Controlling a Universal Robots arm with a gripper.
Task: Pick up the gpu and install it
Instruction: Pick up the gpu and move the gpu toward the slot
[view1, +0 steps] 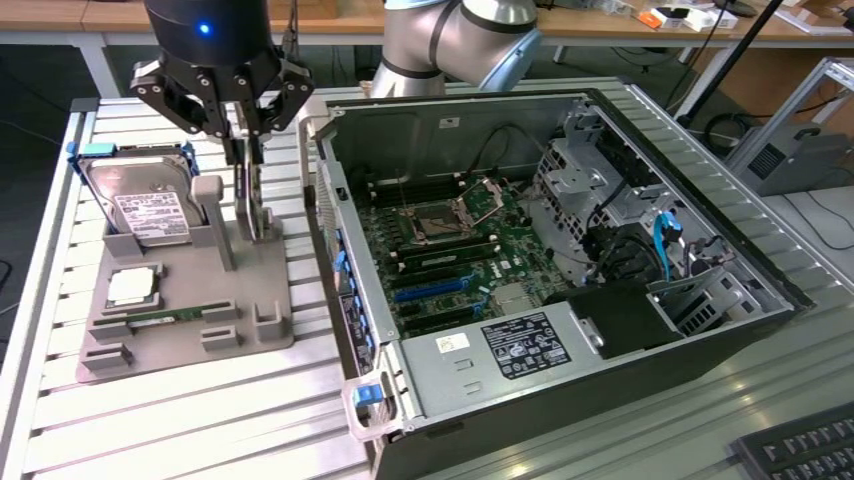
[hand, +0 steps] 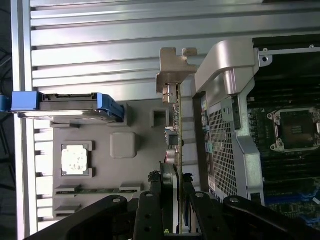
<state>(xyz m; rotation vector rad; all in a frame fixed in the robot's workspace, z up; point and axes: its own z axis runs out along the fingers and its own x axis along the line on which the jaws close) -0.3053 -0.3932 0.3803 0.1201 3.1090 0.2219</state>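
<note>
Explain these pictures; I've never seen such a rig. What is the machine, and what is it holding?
It is a robot arm ending in a claw. One camera watches from off the arm; the other sits on its wrist, looking past the claw. On the table stand a grey holder and an open PC case. The holder carries a hard drive, a chip and a memory stick. The claw is shut on the gpu, a thin card standing on edge at the holder.
</note>
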